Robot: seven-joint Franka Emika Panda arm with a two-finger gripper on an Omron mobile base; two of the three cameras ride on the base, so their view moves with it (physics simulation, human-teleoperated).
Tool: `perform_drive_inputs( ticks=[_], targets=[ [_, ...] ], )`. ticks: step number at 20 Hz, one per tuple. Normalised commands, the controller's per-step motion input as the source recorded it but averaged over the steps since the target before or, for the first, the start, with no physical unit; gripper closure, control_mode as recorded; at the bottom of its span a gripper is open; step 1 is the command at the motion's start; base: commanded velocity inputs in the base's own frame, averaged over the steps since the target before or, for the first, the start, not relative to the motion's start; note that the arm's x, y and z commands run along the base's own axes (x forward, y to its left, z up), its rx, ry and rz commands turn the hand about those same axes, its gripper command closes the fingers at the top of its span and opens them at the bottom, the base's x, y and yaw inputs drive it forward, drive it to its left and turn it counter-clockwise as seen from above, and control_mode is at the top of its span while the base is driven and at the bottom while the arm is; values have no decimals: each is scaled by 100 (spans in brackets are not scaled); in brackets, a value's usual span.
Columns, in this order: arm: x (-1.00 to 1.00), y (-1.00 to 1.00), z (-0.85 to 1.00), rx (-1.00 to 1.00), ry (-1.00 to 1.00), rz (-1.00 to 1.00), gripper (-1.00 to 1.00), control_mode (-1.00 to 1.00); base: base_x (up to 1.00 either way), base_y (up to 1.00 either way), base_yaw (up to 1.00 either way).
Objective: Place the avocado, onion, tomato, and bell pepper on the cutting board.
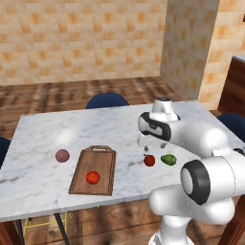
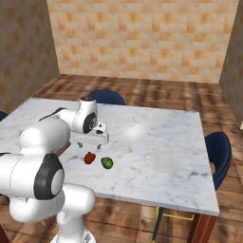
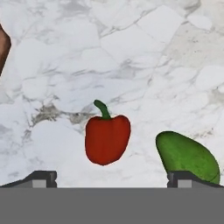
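Pepper [image 3: 107,139] is lying on its side on the marble surface [image 1: 43,139], directly under the pincer [image 1: 145,148], with the avocado [image 1: 168,159] just beside it and the two not touching. The pincer is hovering above with its jaws standing wide and gripping nothing, the pepper sitting between the two tips in the hand view. It is looking light, hollow and glossy, so probably slippery; a hold across the broad middle of the body seems safer than the thin green stem, and a gentle squeeze should do since the walls may give a little. The avocado is looking firm and smooth, and its narrowing end may slide out of a grip, so the widest part is likely best. The board [image 1: 81,178] is lying well apart to the left, carrying the tomato [image 1: 93,177] already, and the onion [image 1: 62,155] is resting near its far side on the bare marble. Blue chairs [image 1: 107,100] are standing round the surface, on a wooden floor [image 1: 57,93], with tan tiled walls [image 1: 81,38] behind.
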Motion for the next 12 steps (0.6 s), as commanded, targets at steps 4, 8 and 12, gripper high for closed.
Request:
perform_drive_inputs(
  ticks=[4, 8, 12],
  targets=[
    [22, 8, -22, 0, 7, 0, -100, -100, 0, 0, 0],
    [18, 15, -27, 0, 10, 0, -100, -100, 0, 0, 0],
    [9, 10, -27, 0, 10, 0, -100, -100, 0, 0, 0]
  ],
)
